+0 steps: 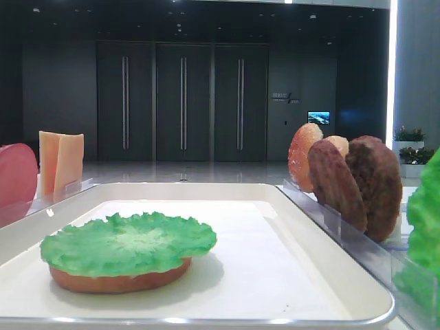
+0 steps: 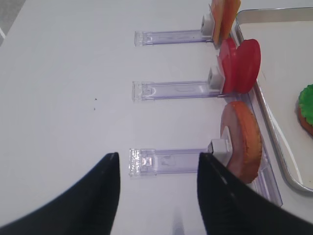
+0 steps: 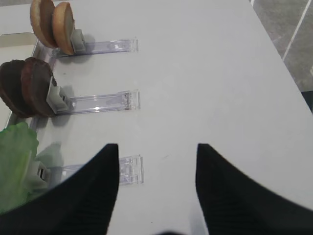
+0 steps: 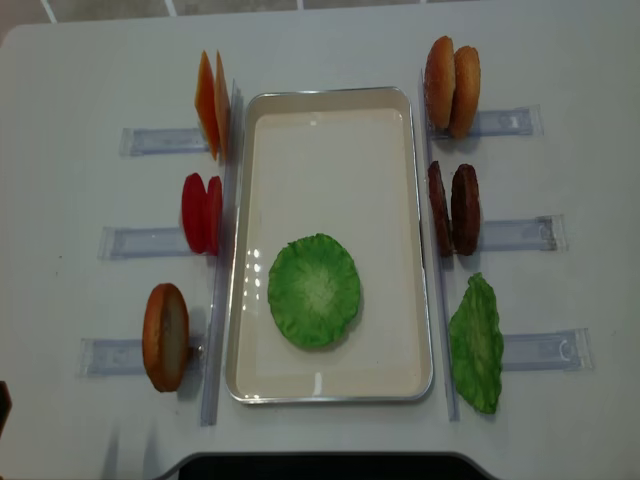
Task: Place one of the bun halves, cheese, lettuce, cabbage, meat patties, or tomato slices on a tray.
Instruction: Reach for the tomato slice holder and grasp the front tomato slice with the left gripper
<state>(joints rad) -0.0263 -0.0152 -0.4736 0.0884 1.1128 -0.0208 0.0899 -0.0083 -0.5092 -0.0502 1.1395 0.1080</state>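
Note:
The off-white tray [image 4: 330, 150] lies mid-table. On it a lettuce leaf [image 4: 314, 290] covers a bun half [image 1: 117, 280]. Left of the tray, cheese [image 4: 210, 104], tomato slices [image 2: 239, 66] and one bun half [image 2: 242, 142] stand on edge in clear holders. On its right stand two bun halves [image 3: 54, 22], meat patties [image 3: 27, 87] and another lettuce leaf [image 4: 477, 343]. Cabbage is out of view. My left gripper [image 2: 159, 155] hangs open and empty over the table, just in front of the single bun's holder. My right gripper [image 3: 157, 145] is open and empty beside the lettuce holder.
Clear plastic holder rails [image 2: 168, 90] stick out sideways from both long sides of the tray. The white table's right edge [image 3: 286, 58] runs well to the right of the right gripper, with grey floor beyond. A dark base [image 4: 320, 468] sits at the near edge.

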